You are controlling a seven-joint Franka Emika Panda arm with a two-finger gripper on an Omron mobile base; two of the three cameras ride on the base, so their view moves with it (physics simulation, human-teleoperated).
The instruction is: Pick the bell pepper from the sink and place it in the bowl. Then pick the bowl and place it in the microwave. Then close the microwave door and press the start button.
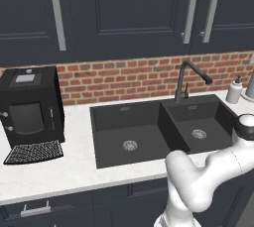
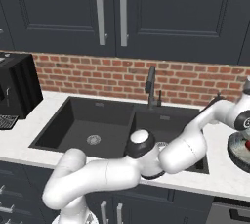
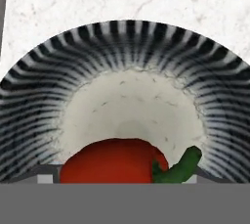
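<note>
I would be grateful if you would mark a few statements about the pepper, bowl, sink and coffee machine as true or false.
1. The bell pepper lies in the sink. False: it is over the bowl's pale centre.
2. The bowl has a black-and-white striped wall. True.
3. The bowl stands on a white marbled counter. True.
4. The coffee machine stands right of the sink. False: it stands to its left.
</note>
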